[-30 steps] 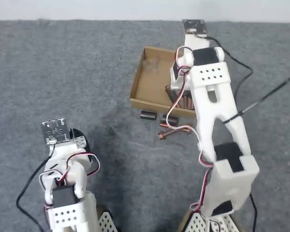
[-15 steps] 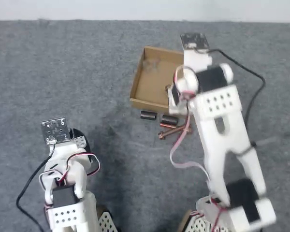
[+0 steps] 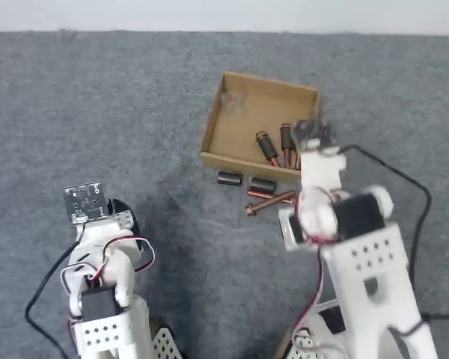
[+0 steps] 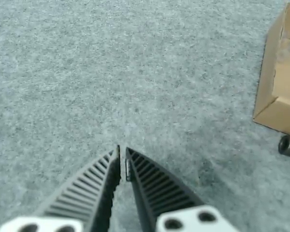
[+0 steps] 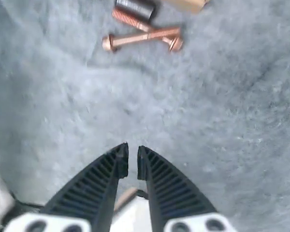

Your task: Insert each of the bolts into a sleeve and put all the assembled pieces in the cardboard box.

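Left gripper [image 4: 122,153] — jaws closed together, nothing held, above bare grey counter [image 3: 97,112] at near left.
Cardboard box [image 3: 239,123] — far centre; three assembled pieces [image 3: 268,147] lie in its right part.
Two dark sleeves [image 3: 229,178] — side by side on the counter, just near of the box wall.
Two copper bolts [image 3: 269,199] — touching each other, just near of the right-hand sleeve.
Right gripper [image 5: 132,151] — jaws almost closed, empty, near of the bolts.

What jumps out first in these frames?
The cardboard box at the table's far side holds assembled pieces near its front wall. Just in front of it lie two black sleeves and two copper bolts. The right gripper hangs shut over the grey carpet, short of them.
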Robot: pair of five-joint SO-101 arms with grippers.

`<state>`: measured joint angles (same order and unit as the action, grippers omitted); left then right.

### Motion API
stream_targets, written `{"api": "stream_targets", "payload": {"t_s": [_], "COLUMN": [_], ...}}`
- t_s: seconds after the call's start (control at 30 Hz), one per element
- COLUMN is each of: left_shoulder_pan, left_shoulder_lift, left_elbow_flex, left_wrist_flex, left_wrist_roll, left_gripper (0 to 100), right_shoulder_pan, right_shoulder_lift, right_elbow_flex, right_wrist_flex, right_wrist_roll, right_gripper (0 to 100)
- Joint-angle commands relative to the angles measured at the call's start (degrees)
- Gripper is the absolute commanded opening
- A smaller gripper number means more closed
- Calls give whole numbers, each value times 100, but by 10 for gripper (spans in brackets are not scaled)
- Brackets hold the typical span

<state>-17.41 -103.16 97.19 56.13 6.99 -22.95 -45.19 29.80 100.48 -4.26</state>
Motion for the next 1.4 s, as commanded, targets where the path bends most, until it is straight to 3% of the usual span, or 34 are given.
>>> {"api": "stream_targets", "payload": {"t_s": [0.0,0.23,0.33,0.63,0.87,1.1,1.37], "left_shoulder_pan": [-35,-35,-35,-35,-26,-18,-18], "left_shoulder_lift": [-88,-88,-88,-88,-88,-88,-88], "left_elbow_flex": [-66,-66,-66,-66,-66,-66,-66], "left_wrist_flex": [-167,-158,-158,-158,-158,-167,-176], "left_wrist_roll": [-70,-70,-70,-70,-70,-62,-62], "left_gripper": [12,12,12,12,12,12,12], "right_shoulder_pan": [13,637,716,980,1226,1218,655], "right_shoulder_lift": [-664,-910,-910,-910,-910,-910,-13], "right_elbow_flex": [774,2127,2602,3200,3560,3727,3437], "right_wrist_flex": [4,-1429,-1877,-3248,-4409,-4760,-5024], "right_wrist_roll": [290,360,721,1099,2084,1503,1679], "right_gripper": [7,7,7,7,8,9,10]}}
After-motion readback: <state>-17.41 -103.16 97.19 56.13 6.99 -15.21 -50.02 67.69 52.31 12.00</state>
